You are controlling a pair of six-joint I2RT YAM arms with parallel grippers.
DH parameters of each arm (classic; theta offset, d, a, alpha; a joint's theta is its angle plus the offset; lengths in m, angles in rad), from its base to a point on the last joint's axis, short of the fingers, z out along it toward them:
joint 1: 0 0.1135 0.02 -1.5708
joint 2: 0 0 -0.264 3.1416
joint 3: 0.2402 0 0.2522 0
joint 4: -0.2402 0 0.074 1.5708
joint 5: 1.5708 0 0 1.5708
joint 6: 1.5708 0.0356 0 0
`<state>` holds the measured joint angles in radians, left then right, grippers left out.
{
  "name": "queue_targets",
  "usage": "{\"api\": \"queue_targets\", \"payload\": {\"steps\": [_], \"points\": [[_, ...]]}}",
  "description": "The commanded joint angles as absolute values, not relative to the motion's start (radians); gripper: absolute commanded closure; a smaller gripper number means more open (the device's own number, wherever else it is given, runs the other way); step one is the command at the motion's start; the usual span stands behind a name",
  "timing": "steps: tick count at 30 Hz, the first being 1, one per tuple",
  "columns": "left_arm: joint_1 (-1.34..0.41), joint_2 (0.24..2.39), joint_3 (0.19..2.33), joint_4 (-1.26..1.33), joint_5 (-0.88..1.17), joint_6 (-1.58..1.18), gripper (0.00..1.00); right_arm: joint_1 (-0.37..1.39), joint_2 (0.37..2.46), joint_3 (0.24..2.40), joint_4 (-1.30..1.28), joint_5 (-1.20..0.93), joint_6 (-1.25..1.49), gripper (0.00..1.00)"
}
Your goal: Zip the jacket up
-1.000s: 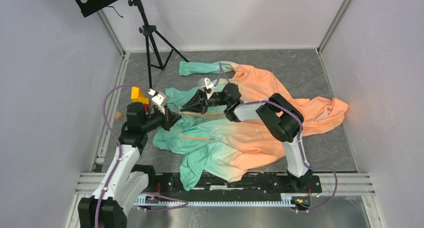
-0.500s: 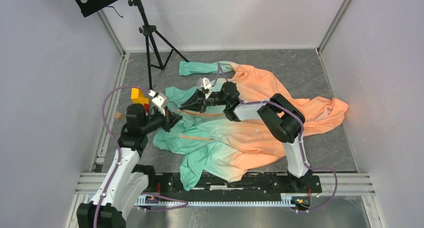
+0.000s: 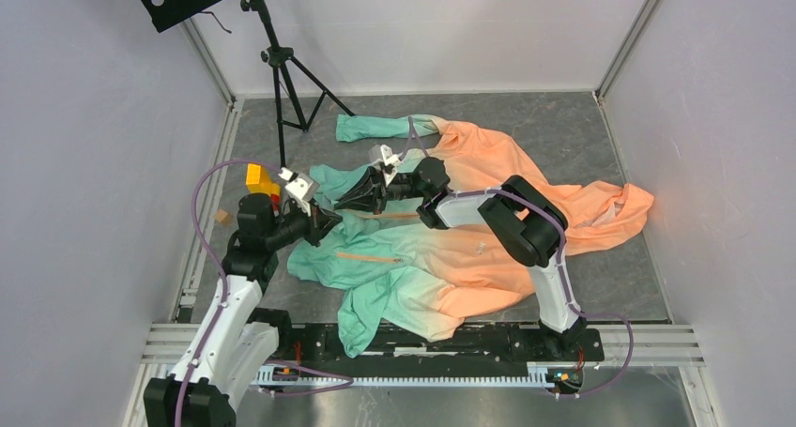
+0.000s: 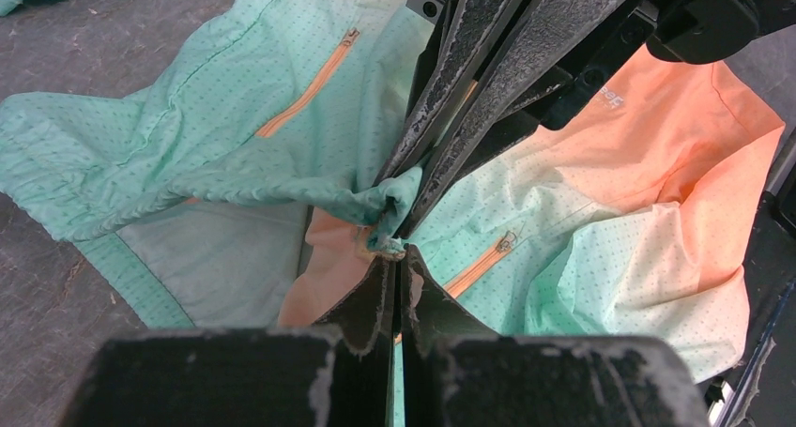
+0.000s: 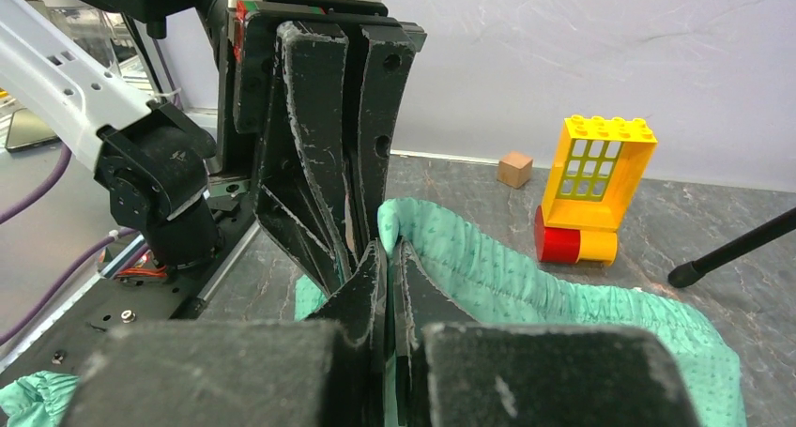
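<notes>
The jacket (image 3: 451, 249) lies spread on the grey floor, mint green on the left fading to peach on the right. My left gripper (image 3: 329, 218) and right gripper (image 3: 347, 202) meet tip to tip over its green left edge. In the left wrist view my left gripper (image 4: 396, 253) is shut on a small bunch of the jacket's (image 4: 235, 117) hem, with the right one's fingers (image 4: 441, 155) pinching the same bunch from above. In the right wrist view my right gripper (image 5: 387, 251) is shut on the green gathered hem (image 5: 526, 286). Orange pocket zips (image 4: 305, 84) lie on either side.
A black tripod stand (image 3: 282, 70) rises at the back left. A yellow and red toy block (image 3: 258, 176) and a small wooden cube (image 3: 222, 217) sit left of the jacket. The arms' metal base rail (image 3: 422, 338) runs along the near edge. Grey walls close in both sides.
The right gripper has edged slightly left and the left gripper has hardly moved. Both stay shut on the jacket.
</notes>
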<state>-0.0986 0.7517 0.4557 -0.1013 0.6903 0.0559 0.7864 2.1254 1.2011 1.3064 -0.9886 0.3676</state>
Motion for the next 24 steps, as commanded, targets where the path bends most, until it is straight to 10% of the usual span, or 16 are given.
{"api": "queue_targets", "payload": {"steps": [1,10,18,24], "points": [[-0.104,0.745,0.471,-0.082,0.712,0.078,0.98,0.812,2.127,1.256,1.416,-0.987,0.408,1.00],[-0.105,0.670,0.480,-0.093,0.612,-0.110,0.96,0.796,2.105,1.257,1.311,-0.961,0.369,1.00],[-0.104,0.559,0.537,-0.218,0.596,-0.273,0.53,0.794,2.098,1.272,1.212,-0.929,0.328,1.00],[-0.104,0.532,0.593,-0.312,0.502,-0.432,0.44,0.794,2.076,1.276,1.130,-0.907,0.286,1.00]]}}
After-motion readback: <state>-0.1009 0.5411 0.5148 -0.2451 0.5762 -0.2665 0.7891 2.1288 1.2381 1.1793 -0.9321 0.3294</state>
